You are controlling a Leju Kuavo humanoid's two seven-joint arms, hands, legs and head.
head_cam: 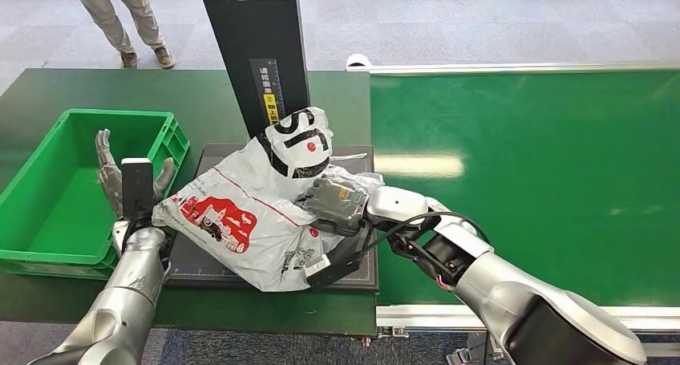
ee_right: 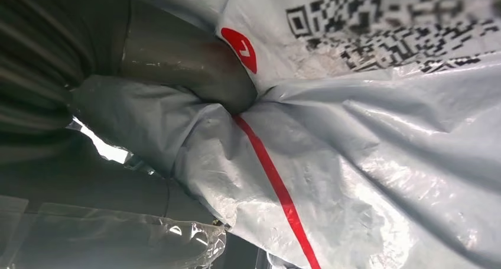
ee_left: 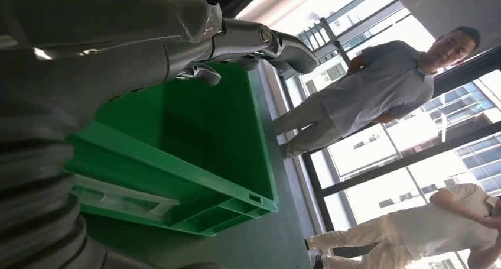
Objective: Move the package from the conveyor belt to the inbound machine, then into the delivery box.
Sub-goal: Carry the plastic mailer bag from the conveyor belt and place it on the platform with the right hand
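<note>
The package (head_cam: 248,212), a crumpled white plastic mailer with red print and a QR code, lies on the dark platform of the inbound machine (head_cam: 357,273), whose black post stands just behind it. The right hand (head_cam: 337,204) rests on the package's top, fingers dug into the plastic, gripping it. The left hand (head_cam: 128,176) stands upright beside the package with fingers spread, holding nothing, in front of the green delivery box (head_cam: 48,221).

I'm working in a parcel-sorting test area: green conveyor belt (head_cam: 521,180) right, scanner platform (head_cam: 200,265) beside it, green crate (head_cam: 48,245) left, carpet, big windows (ee_left: 413,156).
</note>
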